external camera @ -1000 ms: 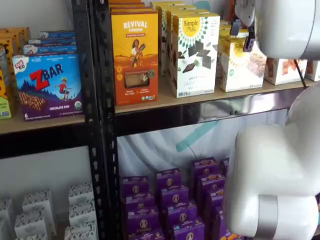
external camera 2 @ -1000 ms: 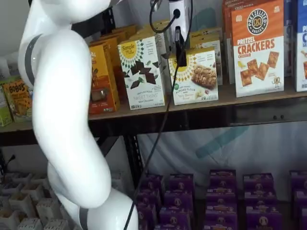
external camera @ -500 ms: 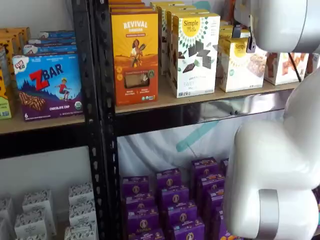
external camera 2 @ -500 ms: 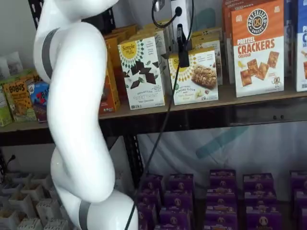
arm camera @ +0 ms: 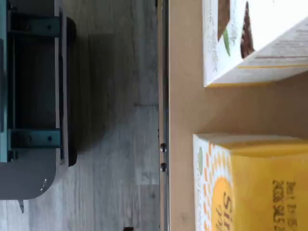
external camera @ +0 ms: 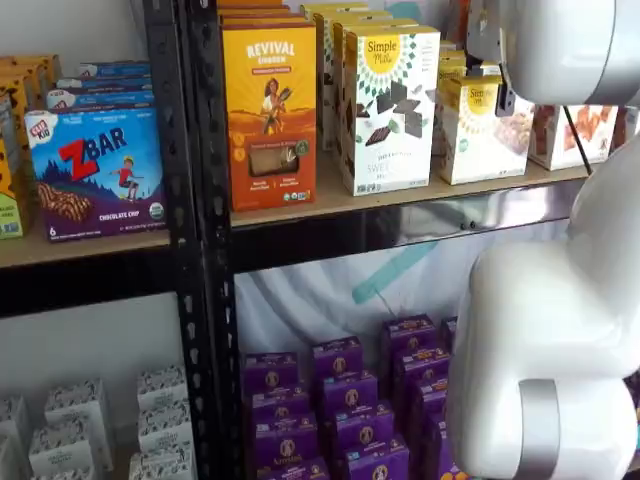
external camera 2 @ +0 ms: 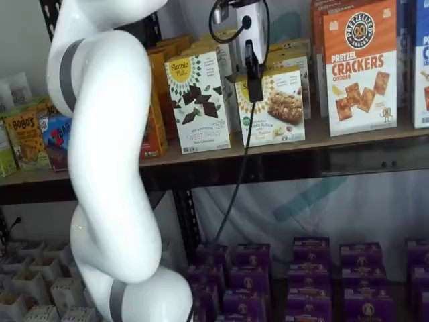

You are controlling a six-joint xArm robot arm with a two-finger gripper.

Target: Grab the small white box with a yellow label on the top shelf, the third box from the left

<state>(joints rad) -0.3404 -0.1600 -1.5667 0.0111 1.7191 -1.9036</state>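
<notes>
A white robot arm (external camera 2: pixel 107 154) rises in a tall curve in front of the black steel rack, its upper end reaching toward the top shelf (external camera 2: pixel 348 137). In a shelf view the gripper (external camera 2: pixel 253 80) hangs from the picture's top edge, white body above and black fingers (external camera 2: pixel 253 70) pointing down, a black cable (external camera 2: pixel 231 181) trailing below. The fingers sit directly before the left part of the small white box (external camera 2: pixel 273 107). That box is a short white carton with a yellow top, a round yellow label and a pale food picture. It stands on the tan board between a taller white carton with dark chocolate pieces (external camera 2: pixel 198 100) and an orange crackers carton (external camera 2: pixel 360 67). In the other shelf view the same box (external camera: pixel 480 130) is partly hidden by the arm's white housing (external camera: pixel 560 50). The fingers appear as one dark strip seen side-on, so whether they are spread or closed cannot be told, and contact with the box cannot be confirmed. The wrist view shows the box's yellow top (arm camera: pixel 260 187) close up on the board
</notes>
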